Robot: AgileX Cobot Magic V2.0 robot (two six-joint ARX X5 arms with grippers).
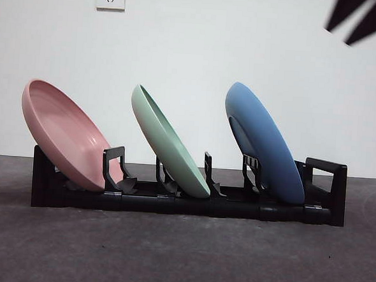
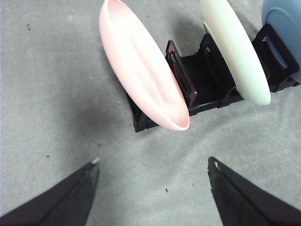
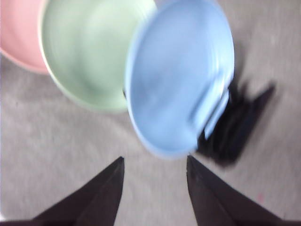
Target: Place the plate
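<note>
Right end effector [image 3: 155, 162], spread and empty, beside blue plate [image 1: 264, 142] at rack's [image 1: 171, 204] three-o'clock end: a nudge could topple it.

Grey table [image 1: 181, 255] carries black plate rack [image 1: 190, 202] directly; nothing else rests on surface.

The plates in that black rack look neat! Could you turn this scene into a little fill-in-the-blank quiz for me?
1. The plate in the middle of the rack is ____ in colour.
2. The number of plates standing in the rack is ____.
3. The pink plate and the ____ plate sit at the rack's two ends.
4. Both the left gripper and the right gripper hold ____.

Missing words: green; three; blue; nothing
</note>
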